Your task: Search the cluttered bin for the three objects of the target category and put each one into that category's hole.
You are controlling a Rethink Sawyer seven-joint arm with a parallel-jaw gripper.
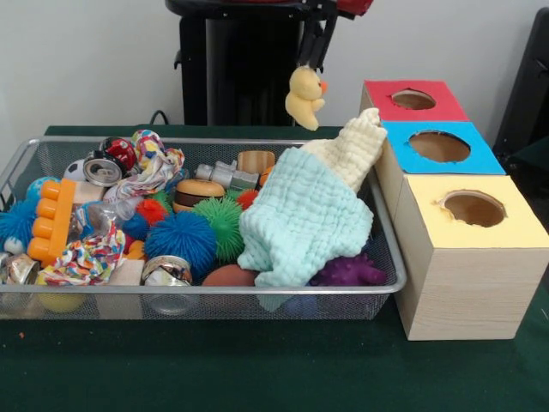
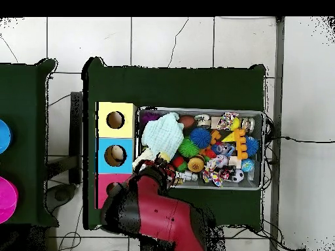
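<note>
The wire mesh bin (image 1: 197, 290) lies on the green table, full of toys; it also shows in the overhead view (image 2: 264, 151). My gripper (image 1: 307, 65) hangs from the top of the front view, shut on a yellow plush duck (image 1: 304, 96). It holds the duck in the air above the bin's far right corner, close to the red box (image 1: 377, 93). Three boxes with round holes stand in a row to the right of the bin: red, blue (image 1: 480, 159) and yellow (image 1: 523, 227). In the overhead view the gripper shows at the end of my red arm (image 2: 157, 210).
A mint cloth (image 1: 300, 225) and a cream cloth (image 1: 356, 144) drape over the bin's right end. Spiky balls (image 1: 180, 240), cans, a rope toy (image 1: 86, 262) and an orange block (image 1: 50, 221) fill the rest. The blue box's hole (image 2: 116, 155) shows something pale inside.
</note>
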